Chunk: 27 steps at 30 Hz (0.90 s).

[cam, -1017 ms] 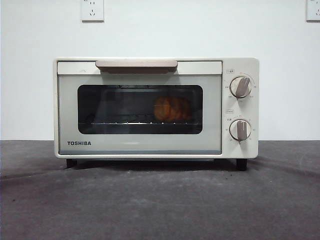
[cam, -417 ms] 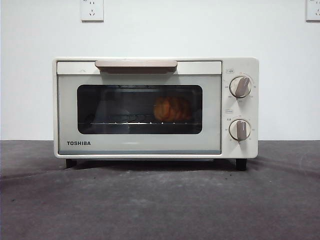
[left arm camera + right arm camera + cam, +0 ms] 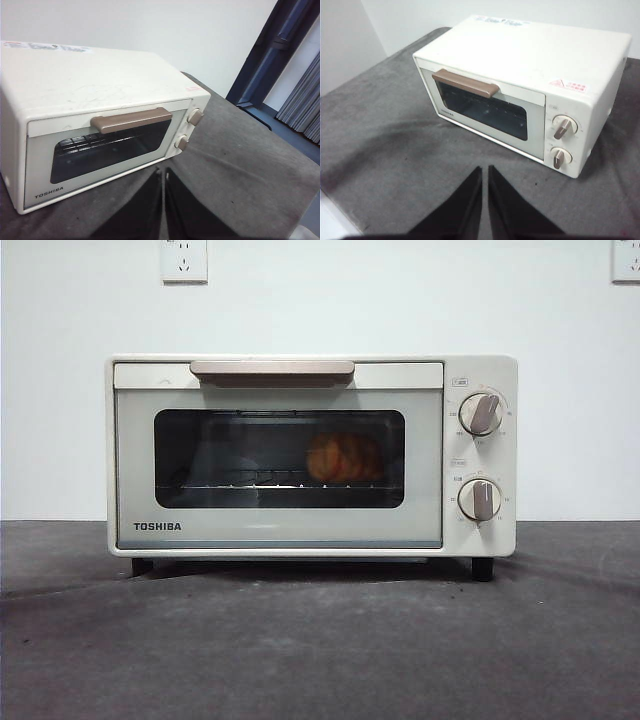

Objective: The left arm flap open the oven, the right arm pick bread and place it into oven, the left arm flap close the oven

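The cream-white TOSHIBA oven point(image 3: 300, 530) stands in the middle of the grey table with its door shut and its beige handle point(image 3: 272, 369) at the top. The golden-orange bread point(image 3: 343, 457) sits on the rack inside, seen through the dark glass, right of centre. The oven also shows in the left wrist view point(image 3: 90, 95) and in the right wrist view point(image 3: 530, 65). My left gripper point(image 3: 163, 175) is shut and empty, held back above the table in front of the oven. My right gripper point(image 3: 485, 172) is shut and empty, also back from the oven. Neither arm shows in the front view.
Two beige knobs point(image 3: 481, 414) are on the oven's right panel. The grey cloth table point(image 3: 320, 640) stretches in front of the oven. A white wall with sockets point(image 3: 185, 260) is behind. A dark door frame point(image 3: 270, 50) stands beyond the table's edge.
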Each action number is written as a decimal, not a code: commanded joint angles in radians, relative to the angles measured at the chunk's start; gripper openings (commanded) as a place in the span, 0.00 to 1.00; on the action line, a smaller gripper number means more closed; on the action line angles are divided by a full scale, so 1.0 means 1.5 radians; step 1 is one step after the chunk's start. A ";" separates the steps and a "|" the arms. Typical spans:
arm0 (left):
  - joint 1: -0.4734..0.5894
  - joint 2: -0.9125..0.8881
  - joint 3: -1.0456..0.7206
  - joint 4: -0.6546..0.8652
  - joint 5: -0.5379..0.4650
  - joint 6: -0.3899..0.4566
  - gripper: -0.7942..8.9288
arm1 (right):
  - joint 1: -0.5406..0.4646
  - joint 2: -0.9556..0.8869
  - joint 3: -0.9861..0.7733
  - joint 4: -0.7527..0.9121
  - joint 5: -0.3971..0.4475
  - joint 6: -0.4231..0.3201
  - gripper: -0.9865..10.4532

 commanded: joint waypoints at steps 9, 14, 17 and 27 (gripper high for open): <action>-0.002 -0.070 -0.052 0.054 0.002 0.007 0.10 | 0.004 0.002 0.013 0.009 0.000 -0.005 0.10; -0.002 -0.160 -0.197 0.154 -0.002 0.006 0.10 | 0.004 0.002 0.013 0.009 0.000 -0.005 0.10; 0.000 -0.219 -0.288 0.212 -0.069 -0.004 0.10 | 0.004 0.002 0.013 0.009 0.000 -0.005 0.10; 0.000 -0.261 -0.445 0.246 -0.403 -0.012 0.10 | 0.004 0.002 0.013 0.012 0.000 -0.005 0.10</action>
